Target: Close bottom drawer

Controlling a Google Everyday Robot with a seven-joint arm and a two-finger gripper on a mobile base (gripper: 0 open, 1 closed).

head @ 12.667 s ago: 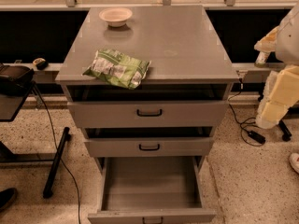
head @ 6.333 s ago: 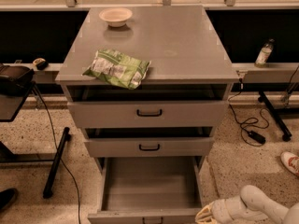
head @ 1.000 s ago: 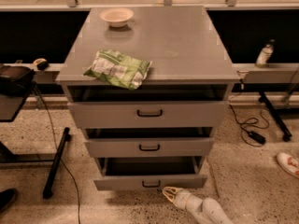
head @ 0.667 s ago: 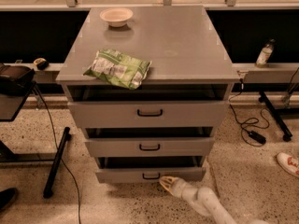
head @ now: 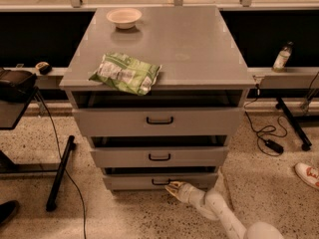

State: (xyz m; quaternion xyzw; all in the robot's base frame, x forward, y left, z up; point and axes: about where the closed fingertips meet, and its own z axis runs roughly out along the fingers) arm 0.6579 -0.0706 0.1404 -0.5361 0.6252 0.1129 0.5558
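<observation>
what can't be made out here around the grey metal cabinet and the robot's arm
- Camera view: the inside of the grey bottom drawer, hidden behind its own front panel and the middle drawer above.
- Small dark centre handle: its right end is covered by the gripper, which sits at the drawer front.
- White robot arm: cut off by the bottom edge.
- White shoe: cut off by the right edge.

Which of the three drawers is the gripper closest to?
The bottom drawer, the shortest-fronted one nearest the floor. The gripper sits at its front, below the middle drawer and top drawer.
</observation>
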